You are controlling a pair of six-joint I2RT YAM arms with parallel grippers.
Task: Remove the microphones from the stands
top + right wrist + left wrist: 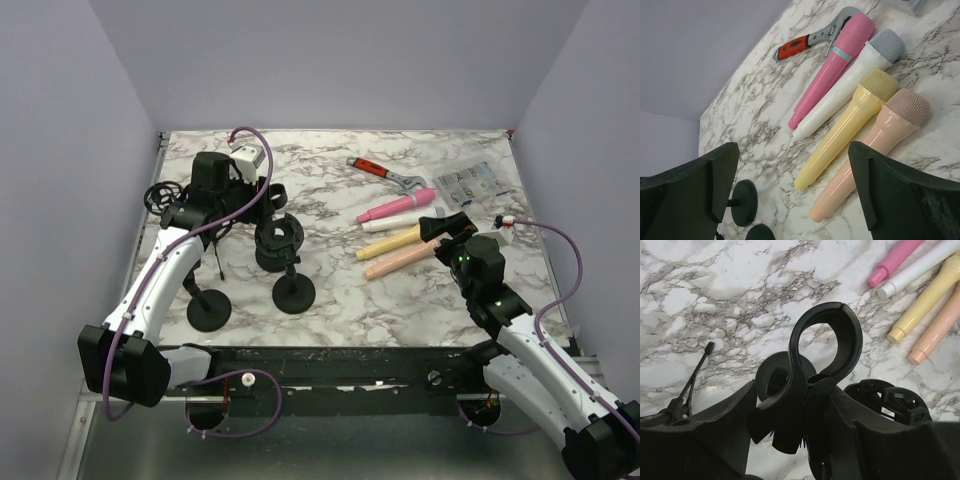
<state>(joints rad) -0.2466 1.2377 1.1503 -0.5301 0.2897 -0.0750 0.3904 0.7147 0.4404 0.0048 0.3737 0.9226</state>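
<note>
The marble table (330, 330) fills the top view. The left arm (165, 270) reaches up its 9 o'clock side, and the right arm (530, 350) comes in from 5 o'clock. Two black stands sit around 7 to 8 o'clock from the table's centre. The first stand (209, 310) shows its round base beside the left arm, which hides most of its pole. The second stand (294, 292) is just to its 3 o'clock and carries a ringed cradle (278, 238) on top. The left gripper (795, 400) has its fingers (730, 425) pressed against either side of a black clip (825, 340). Marble shows through the clip's ring, and the cradle crowds in close at its 4 o'clock. I cannot tell which stand the clip belongs to. All the microphones lie flat at the centre's 2 to 3 o'clock, side by side and nearly touching. From far to near they are the pink microphone (830, 75), white microphone (850, 85), yellow microphone (845, 130) and peach microphone (860, 165), with their heads pointing toward 2 o'clock. The right gripper (445, 222) hangs over their head ends with its fingers (900, 195) spread wide and nothing between them. A red-handled wrench (385, 173) lies at 1 o'clock, just beyond the pink microphone's head. A clear plastic box (465, 183) rests past it toward 2 o'clock. A black wire frame (160, 195) sits at 10 o'clock by the table's left edge.
</note>
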